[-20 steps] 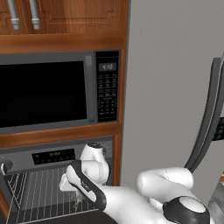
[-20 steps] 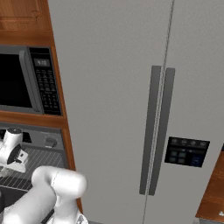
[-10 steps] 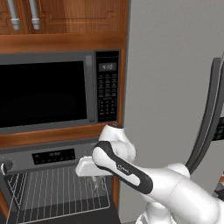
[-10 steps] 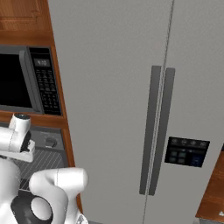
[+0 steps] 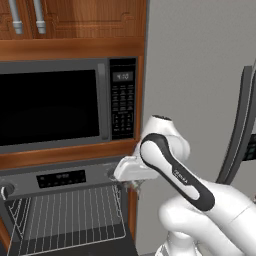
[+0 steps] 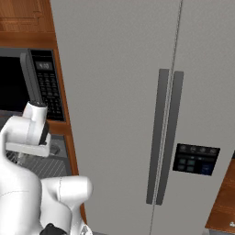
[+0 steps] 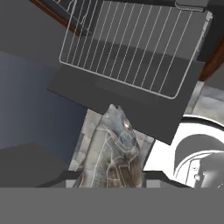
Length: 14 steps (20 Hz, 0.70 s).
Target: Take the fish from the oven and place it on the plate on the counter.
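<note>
The microwave [image 5: 55, 107] sits above the open oven [image 5: 65, 210]; the fridge [image 6: 151, 105] stands right of both. The claw [image 5: 134, 185] hangs before the oven's right edge.

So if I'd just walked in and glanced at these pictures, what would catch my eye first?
Probably the grey, scaly fish held in the gripper, looming at the bottom of the hand view. Beyond it lies the oven's pulled-out wire rack above its open dark door. From the base, the big white arm crosses before the black-windowed microwave, beside a tall grey refrigerator.

Even, shadowless, crisp rendered light
</note>
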Tool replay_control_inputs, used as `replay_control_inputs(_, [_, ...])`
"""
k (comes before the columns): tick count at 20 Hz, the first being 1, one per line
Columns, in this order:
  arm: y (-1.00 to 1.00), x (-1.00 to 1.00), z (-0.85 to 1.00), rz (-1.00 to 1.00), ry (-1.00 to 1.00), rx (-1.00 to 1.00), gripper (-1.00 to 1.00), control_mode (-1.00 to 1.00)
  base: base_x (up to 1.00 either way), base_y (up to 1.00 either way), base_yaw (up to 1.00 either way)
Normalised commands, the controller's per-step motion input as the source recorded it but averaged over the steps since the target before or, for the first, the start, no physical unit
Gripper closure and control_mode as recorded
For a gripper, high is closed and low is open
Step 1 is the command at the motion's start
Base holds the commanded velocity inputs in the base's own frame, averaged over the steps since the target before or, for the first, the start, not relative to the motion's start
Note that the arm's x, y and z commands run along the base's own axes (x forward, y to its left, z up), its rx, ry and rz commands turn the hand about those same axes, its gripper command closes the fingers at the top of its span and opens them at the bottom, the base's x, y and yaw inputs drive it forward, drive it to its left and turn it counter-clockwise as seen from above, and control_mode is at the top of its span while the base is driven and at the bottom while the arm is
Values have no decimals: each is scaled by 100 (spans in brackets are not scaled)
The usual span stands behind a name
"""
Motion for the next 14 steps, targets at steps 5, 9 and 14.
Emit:
replay_control_inputs(5, [-76,0,57,6,-13,-5,100,-100,0,0,0])
replay_control_inputs(9, [-65,-2,42,3,-17,-13,100,-100,0,0,0])
replay_control_inputs(14, [-68,-16,31,0,-12,-15,100,-100,0,0,0])
